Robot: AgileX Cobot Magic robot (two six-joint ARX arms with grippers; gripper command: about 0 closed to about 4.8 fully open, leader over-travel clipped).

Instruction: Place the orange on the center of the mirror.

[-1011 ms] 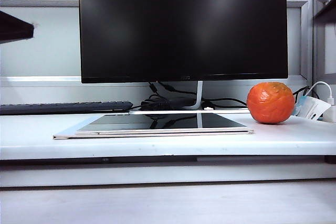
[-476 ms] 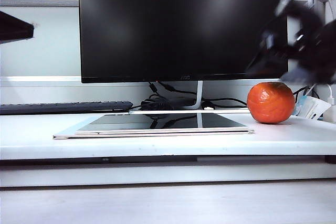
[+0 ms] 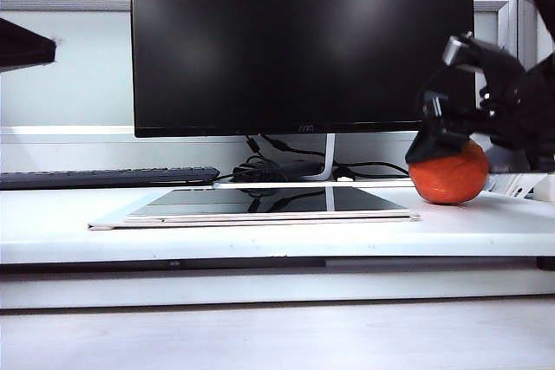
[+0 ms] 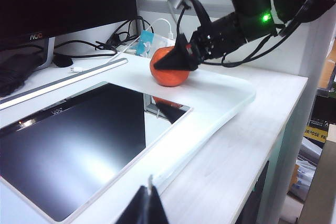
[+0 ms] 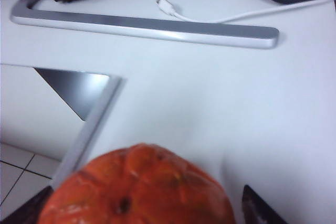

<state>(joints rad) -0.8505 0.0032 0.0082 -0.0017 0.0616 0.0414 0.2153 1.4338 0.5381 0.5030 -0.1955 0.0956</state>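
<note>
White desk (image 3: 260, 244); right gripper (image 4: 181, 56) tilted down, spread astride orange (image 4: 169, 69).

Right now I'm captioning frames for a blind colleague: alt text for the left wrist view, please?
The right pincer, jaws open, straddles the orange on a white desk, beside the flat, dark mirror. The left pincer's dark tips show at the frame edge.
</note>
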